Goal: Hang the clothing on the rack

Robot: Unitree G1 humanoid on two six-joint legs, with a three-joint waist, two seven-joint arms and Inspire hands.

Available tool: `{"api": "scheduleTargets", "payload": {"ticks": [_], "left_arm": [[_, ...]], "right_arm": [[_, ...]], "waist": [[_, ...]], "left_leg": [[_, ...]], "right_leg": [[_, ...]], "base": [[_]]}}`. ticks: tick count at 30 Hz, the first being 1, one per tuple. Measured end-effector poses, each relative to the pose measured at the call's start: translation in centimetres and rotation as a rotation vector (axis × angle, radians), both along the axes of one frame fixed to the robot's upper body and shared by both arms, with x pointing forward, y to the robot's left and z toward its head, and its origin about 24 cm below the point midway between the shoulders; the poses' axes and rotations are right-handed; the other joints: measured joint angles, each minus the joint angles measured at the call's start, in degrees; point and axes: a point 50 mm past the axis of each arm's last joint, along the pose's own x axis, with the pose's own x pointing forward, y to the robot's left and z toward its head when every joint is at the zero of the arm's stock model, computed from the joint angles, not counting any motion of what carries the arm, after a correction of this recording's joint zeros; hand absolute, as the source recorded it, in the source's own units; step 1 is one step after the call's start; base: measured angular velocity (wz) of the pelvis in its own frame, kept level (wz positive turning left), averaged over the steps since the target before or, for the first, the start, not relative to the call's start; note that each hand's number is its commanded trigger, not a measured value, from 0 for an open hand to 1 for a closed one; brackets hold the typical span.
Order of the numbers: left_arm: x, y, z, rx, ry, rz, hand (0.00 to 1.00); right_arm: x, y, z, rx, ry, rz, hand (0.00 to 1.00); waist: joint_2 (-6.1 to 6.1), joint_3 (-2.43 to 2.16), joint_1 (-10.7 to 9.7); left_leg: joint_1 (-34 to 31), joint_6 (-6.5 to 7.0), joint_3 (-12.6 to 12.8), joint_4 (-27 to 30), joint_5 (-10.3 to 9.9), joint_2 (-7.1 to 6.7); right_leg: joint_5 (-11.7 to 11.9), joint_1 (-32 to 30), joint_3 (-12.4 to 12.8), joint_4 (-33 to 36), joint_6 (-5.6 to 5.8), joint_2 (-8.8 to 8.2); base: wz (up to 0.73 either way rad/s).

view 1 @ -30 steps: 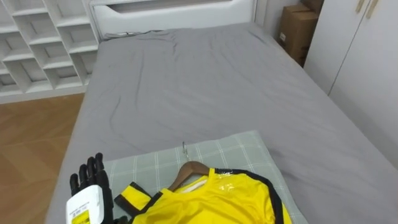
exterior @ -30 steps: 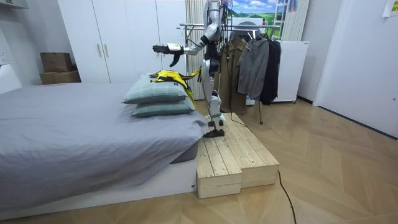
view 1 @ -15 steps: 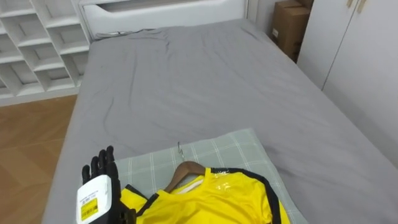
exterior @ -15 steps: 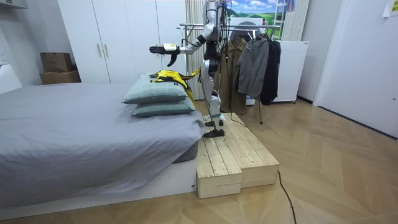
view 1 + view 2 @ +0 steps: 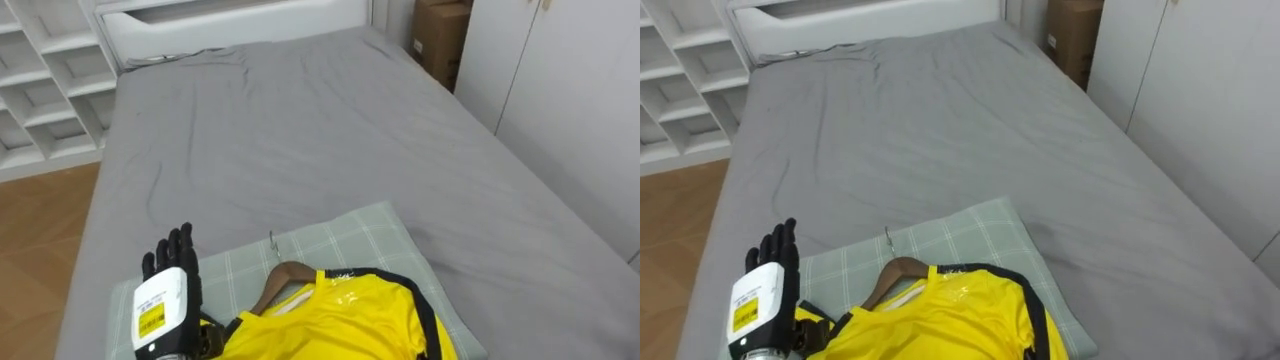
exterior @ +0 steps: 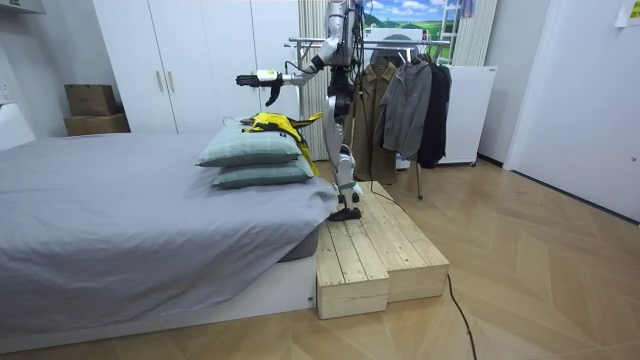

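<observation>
A yellow shirt [image 5: 335,322] with black trim lies on a wooden hanger [image 5: 284,279] on the green checked pillow [image 5: 345,233] at the near end of the bed. The hanger's metal hook [image 5: 272,243] points toward the far end of the bed. My left hand [image 5: 171,288] is held above the pillow's left part, just left of the shirt, open with fingers straight and touching nothing. In the room view I stand on a wooden platform [image 6: 370,255] beside the bed, left hand [image 6: 252,80] stretched out over the stacked pillows [image 6: 250,148].
The grey bed [image 5: 300,130] stretches ahead. White shelves [image 5: 40,70] stand at the far left, a cardboard box [image 5: 435,40] and white wardrobe doors [image 5: 560,90] at the right. Behind me stands a clothes rack [image 6: 400,45] with dark jackets [image 6: 405,105].
My left arm has reached further out over the pillow, the hand still open. The eye view has shifted with my head. Shirt and hanger lie unmoved.
</observation>
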Motion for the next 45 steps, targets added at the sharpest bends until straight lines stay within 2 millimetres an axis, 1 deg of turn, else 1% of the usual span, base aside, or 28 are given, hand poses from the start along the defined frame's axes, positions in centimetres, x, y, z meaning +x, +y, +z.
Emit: {"api": "scheduleTargets", "payload": {"ticks": [3,9,14,19,23,28,34,37,41,43,45], "left_arm": [[0.0,-0.3,-0.2,-0.007,0.027,-0.027,0.00],[-0.2,-0.4,-0.7,-0.020,0.090,-0.051,0.00],[-0.7,-0.6,-1.6,-0.019,0.163,-0.072,0.00],[-1.0,-0.6,-2.1,-0.018,0.222,-0.074,0.00],[-1.1,-0.5,-2.4,-0.017,0.249,-0.071,0.00],[-1.3,-0.3,-2.5,-0.011,0.264,-0.060,0.00],[-1.4,-0.3,-2.6,-0.009,0.270,-0.058,0.00],[-1.4,-0.3,-2.7,-0.010,0.275,-0.059,0.00],[-1.4,-0.3,-2.7,-0.010,0.292,-0.056,0.00],[-1.4,-0.2,-2.8,-0.034,0.292,-0.038,0.00],[-1.3,-0.1,-2.8,-0.058,0.291,-0.017,0.00]], "right_arm": [[-0.4,-0.1,-0.1,-0.008,0.023,0.023,0.00],[-0.9,-0.1,-0.1,-0.013,0.055,0.037,0.00],[-1.8,-0.2,-0.3,-0.013,0.116,0.061,0.00],[-2.1,-0.1,-0.3,0.002,0.159,0.093,0.00],[-2.4,-0.1,-0.3,-0.005,0.186,0.095,0.00],[-2.8,-0.2,-0.3,-0.017,0.214,0.125,0.00],[-2.6,-0.2,-0.3,-0.022,0.217,0.139,0.00],[-2.6,-0.2,-0.3,-0.023,0.214,0.150,0.00],[-2.5,-0.1,-0.3,-0.023,0.213,0.160,0.00],[-2.6,-0.1,-0.3,-0.023,0.216,0.161,0.00],[-3.2,-0.1,-0.4,-0.023,0.231,0.157,0.00]], "waist": [[0.09,-0.12,0.05],[0.15,-0.18,-0.01],[0.09,-0.14,-0.22],[-0.06,-0.05,-1.22],[0.00,-0.06,-1.31],[0.01,-0.08,-1.39],[-0.02,-0.09,-1.35],[-0.21,-0.11,-1.45],[-0.82,-0.18,-1.54],[-0.99,-0.17,-1.58],[-1.04,-0.16,-1.60]], "left_leg": [[0.02,0.00,0.20,-0.01,0.00,0.05],[0.53,0.00,0.71,-0.21,0.00,0.17],[0.68,0.00,0.67,-0.19,0.00,0.23],[0.81,0.00,0.83,-0.20,0.00,0.25],[1.28,-0.02,2.14,-0.49,-0.02,0.50],[1.39,-0.13,2.60,-0.96,-0.07,0.70],[1.38,-0.26,3.51,-0.97,-0.15,0.88],[1.44,-0.26,3.54,-0.94,-0.15,0.86],[1.45,-0.26,3.74,-0.93,-0.16,0.89],[1.46,-0.28,3.71,-0.94,-0.17,0.90],[1.43,-0.28,3.69,-0.93,-0.18,0.91]], "right_leg": [[0.00,-0.05,0.19,0.05,0.00,0.03],[0.00,-0.01,0.73,0.35,0.00,0.15],[-0.01,-0.10,0.78,0.75,0.00,0.20],[-0.01,-0.04,0.94,0.78,0.00,0.23],[0.00,-0.18,2.23,0.81,0.00,0.47],[0.00,-0.59,2.95,0.91,-0.01,0.73],[0.01,-0.91,3.74,0.94,-0.03,0.88],[0.01,-0.90,3.81,0.96,-0.04,0.86],[0.01,-0.92,3.88,0.96,-0.04,0.86],[0.02,-0.90,3.86,0.96,-0.04,0.86],[0.05,-0.97,3.84,1.05,-0.09,0.87]], "base": [[-0.01],[-0.04],[0.00],[-0.01],[-0.15],[-0.08],[-0.07],[-0.01],[0.00],[0.00],[0.00]]}}
